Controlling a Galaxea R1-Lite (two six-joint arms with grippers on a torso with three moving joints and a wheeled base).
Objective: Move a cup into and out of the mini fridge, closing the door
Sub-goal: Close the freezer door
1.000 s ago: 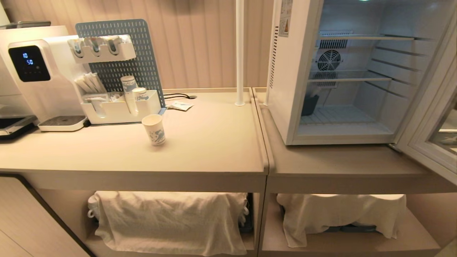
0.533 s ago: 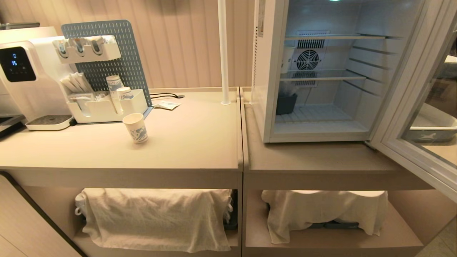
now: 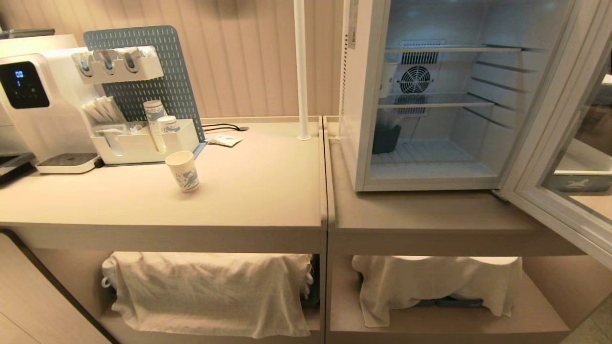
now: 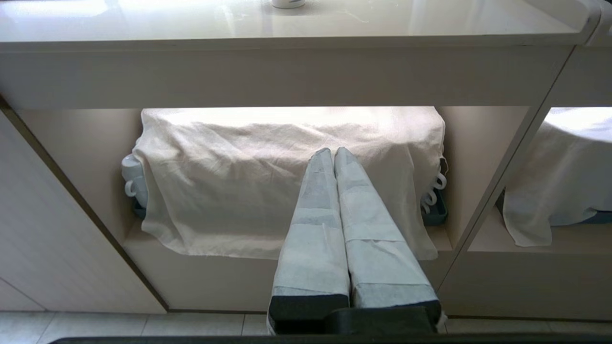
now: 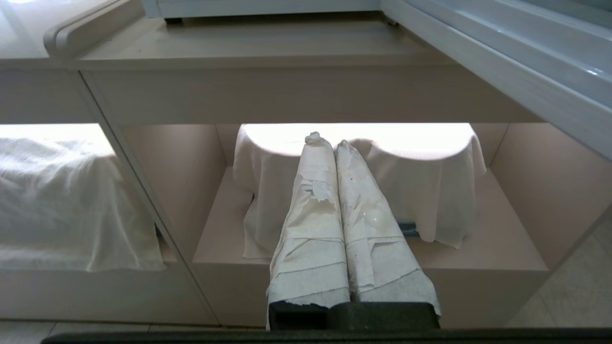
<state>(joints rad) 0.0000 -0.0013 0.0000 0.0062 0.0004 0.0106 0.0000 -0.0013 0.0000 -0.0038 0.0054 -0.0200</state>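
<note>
Well above both low closed grippers, cup [image 3: 182,170] stands on counter [image 3: 248,191]

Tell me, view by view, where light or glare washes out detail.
Head view: the lit mini fridge interior glows pale, and the door glass carries reflections. Left wrist view: the counter top is glared white. Right wrist view: the cloth under the shelf light is blown out.
</note>
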